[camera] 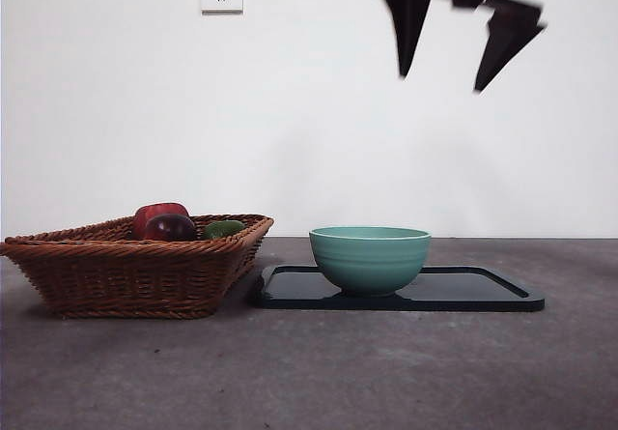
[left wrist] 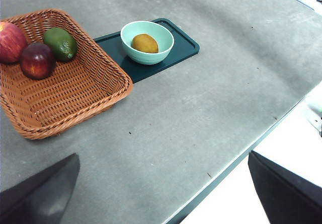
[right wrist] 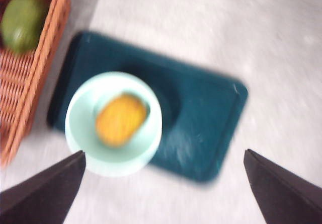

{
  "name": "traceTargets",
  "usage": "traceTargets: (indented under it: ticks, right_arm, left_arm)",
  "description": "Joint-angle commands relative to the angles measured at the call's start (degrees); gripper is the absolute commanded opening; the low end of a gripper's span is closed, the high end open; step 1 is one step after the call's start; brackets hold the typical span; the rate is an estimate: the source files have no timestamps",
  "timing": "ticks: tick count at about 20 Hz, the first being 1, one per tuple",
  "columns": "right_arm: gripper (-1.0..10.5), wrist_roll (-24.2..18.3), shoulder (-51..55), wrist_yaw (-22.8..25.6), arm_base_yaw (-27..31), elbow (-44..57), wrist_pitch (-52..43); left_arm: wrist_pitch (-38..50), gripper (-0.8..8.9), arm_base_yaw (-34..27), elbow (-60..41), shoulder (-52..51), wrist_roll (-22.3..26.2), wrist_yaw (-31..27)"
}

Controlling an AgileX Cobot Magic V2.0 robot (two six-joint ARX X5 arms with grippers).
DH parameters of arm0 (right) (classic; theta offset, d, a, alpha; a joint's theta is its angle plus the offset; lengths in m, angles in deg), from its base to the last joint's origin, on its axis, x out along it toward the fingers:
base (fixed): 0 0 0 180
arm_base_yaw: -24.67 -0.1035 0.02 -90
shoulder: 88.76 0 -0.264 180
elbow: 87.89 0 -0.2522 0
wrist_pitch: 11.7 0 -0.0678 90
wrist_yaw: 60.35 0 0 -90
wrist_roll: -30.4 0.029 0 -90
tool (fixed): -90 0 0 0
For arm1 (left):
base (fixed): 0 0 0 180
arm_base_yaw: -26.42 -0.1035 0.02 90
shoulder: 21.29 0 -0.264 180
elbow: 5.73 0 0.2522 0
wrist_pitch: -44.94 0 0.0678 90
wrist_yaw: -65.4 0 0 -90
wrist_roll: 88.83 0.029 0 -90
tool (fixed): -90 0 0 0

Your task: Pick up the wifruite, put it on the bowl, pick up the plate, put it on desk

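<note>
Wifruite (left wrist: pixel 145 43) is sitting inside the bowl (left wrist: pixel 147 42), and the bowl is standing on the dark plate (left wrist: pixel 181 45) beside the basket (left wrist: pixel 60 90).

Risk, as I judge it: lifting the plate with the bowl on it could be tipping or sliding the bowl, spilling the fruit.

Right gripper (camera: pixel 462 48) is hanging high above the bowl, fingers (camera: pixel 409 24) spread wide, holding nothing. Left gripper (left wrist: pixel 166 196) is waiting over the bench (left wrist: pixel 201 108), fingers wide apart, empty.
</note>
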Motion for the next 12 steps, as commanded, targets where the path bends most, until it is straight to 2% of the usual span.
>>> traceTargets:
  ticks: [1,4,9,12]
  right_arm:
    - [5.2,-0.5,7.2,2.0,-0.3,7.7,4.3]
    - [5.5,-0.5,21.4,3.9,-0.3,21.2,4.3]
    - [5.6,0.0,42.4,3.7,-0.3,36.1,4.3]
    - [5.6,0.0,53.6,1.1,-0.4,41.9,4.3]
  left_arm:
    - [0.6,5.31,0.7,0.5,0.0,-0.1,-0.1]
    - [0.7,5.31,0.7,0.5,0.0,-0.1,-0.1]
    - [0.7,5.31,0.7,0.5,0.0,-0.1,-0.1]
    - [0.9,5.31,0.7,0.5,0.0,-0.3,-0.1]
